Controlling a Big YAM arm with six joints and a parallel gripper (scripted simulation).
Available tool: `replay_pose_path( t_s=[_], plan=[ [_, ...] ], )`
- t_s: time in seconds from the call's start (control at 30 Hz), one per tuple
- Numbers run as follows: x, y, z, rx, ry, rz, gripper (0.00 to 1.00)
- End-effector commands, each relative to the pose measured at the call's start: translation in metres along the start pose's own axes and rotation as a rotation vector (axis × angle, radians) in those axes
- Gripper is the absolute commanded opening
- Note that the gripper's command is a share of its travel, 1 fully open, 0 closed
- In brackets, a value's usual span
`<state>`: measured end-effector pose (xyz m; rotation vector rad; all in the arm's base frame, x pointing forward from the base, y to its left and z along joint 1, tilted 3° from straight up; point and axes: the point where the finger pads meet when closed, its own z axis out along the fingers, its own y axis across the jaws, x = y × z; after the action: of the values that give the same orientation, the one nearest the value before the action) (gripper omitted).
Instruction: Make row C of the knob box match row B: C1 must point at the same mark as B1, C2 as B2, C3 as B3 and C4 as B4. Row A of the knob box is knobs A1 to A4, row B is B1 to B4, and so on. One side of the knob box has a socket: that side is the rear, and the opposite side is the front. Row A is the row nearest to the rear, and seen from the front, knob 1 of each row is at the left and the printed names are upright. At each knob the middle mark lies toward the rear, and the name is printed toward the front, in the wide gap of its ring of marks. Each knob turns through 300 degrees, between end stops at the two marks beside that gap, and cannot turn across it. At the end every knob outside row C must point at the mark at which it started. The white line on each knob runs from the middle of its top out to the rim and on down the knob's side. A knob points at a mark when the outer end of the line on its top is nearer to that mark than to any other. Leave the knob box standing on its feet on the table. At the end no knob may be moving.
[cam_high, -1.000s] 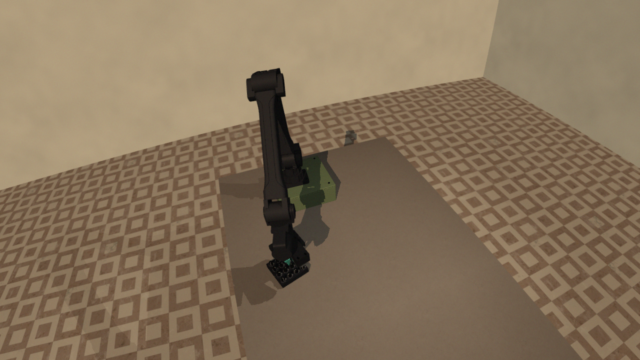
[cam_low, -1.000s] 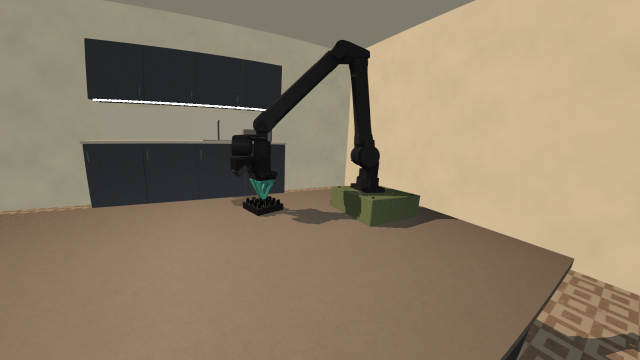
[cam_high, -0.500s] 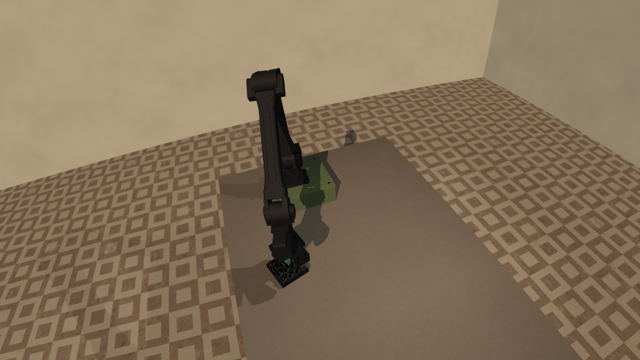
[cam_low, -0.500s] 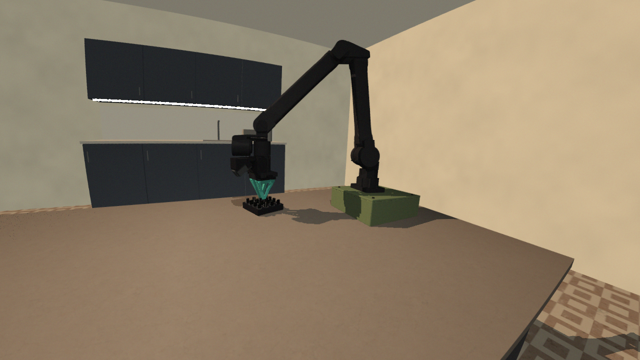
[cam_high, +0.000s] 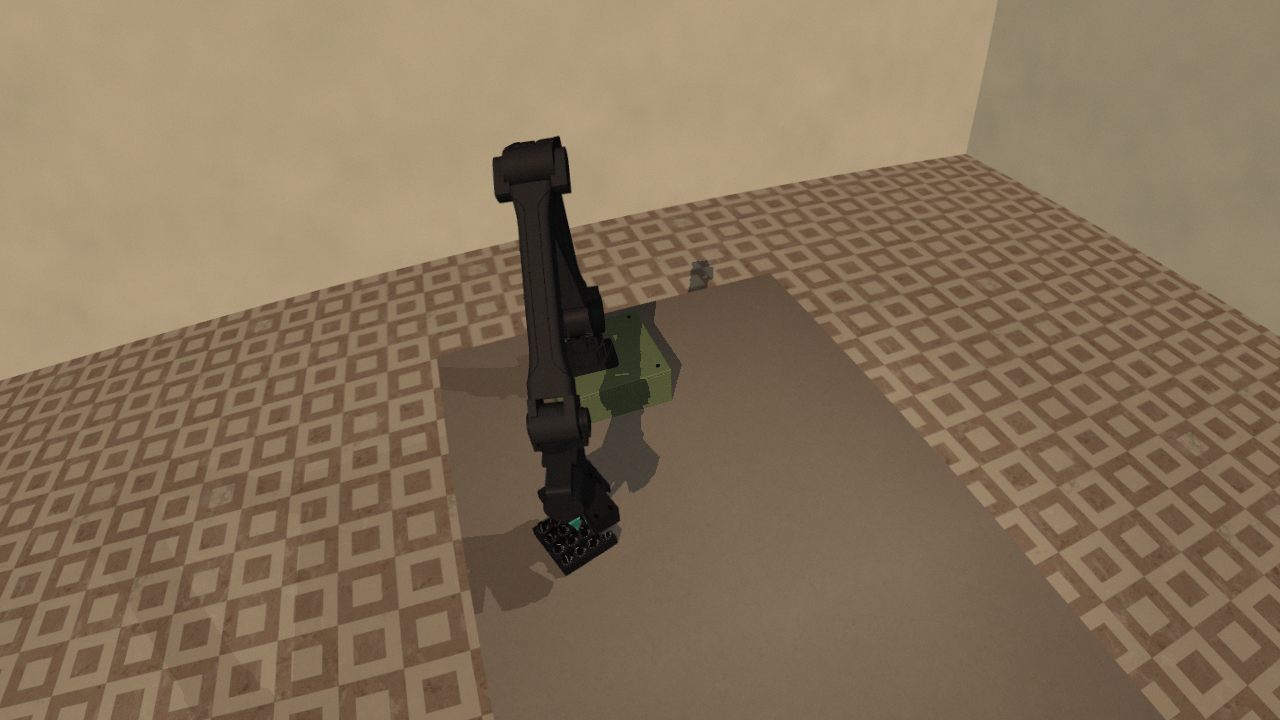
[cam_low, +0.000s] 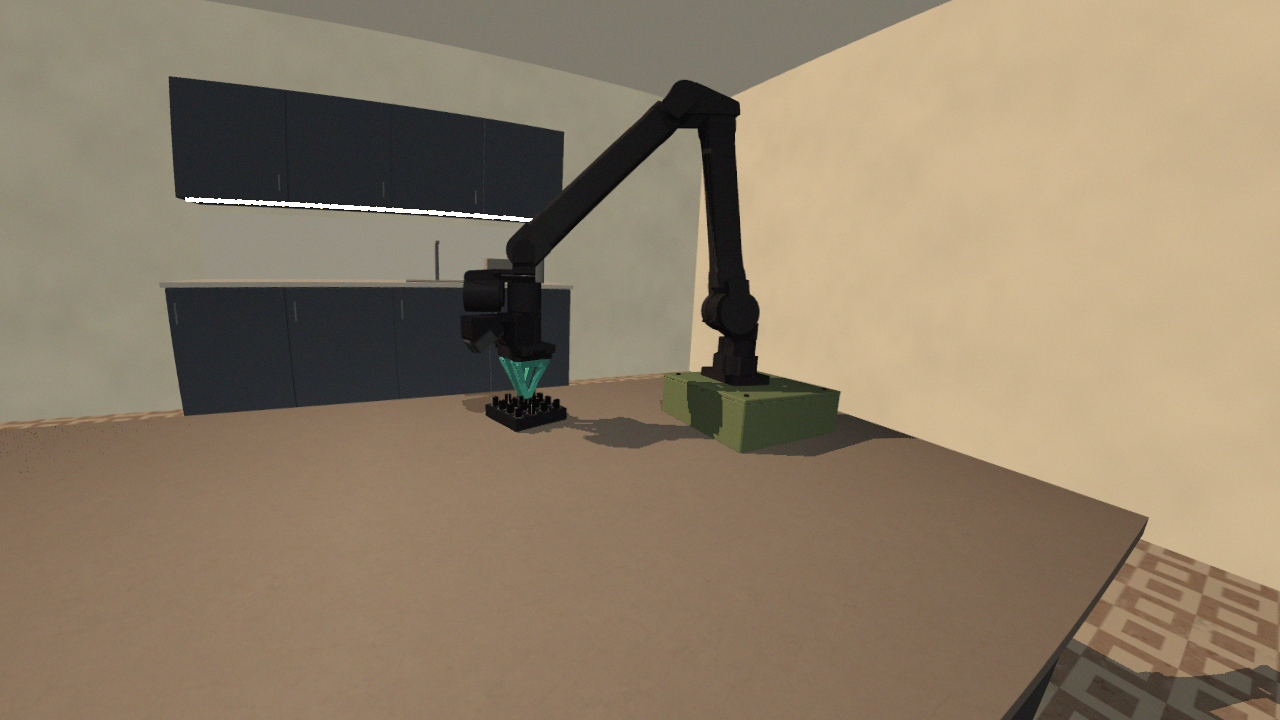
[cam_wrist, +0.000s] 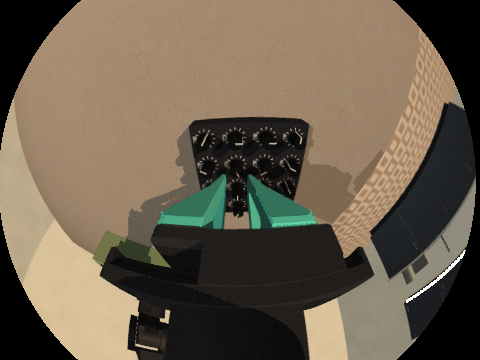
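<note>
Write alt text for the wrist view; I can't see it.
Two pointed teal gripper fingers stand slightly apart over the nearer part of a black box of round black knobs with white pointer lines, on a brown table.
</note>
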<state>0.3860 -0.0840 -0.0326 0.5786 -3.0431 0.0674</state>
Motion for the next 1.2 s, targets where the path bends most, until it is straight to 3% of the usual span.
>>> replay_pose_path(
  t_s=[0.0,1.17],
  plan=[
    [-0.0069,-0.0104,-0.0031,0.015,-0.029,0.004,0.19],
    [-0.004,-0.0085,0.0045,0.008,-0.018,0.003,0.19]
  ],
)
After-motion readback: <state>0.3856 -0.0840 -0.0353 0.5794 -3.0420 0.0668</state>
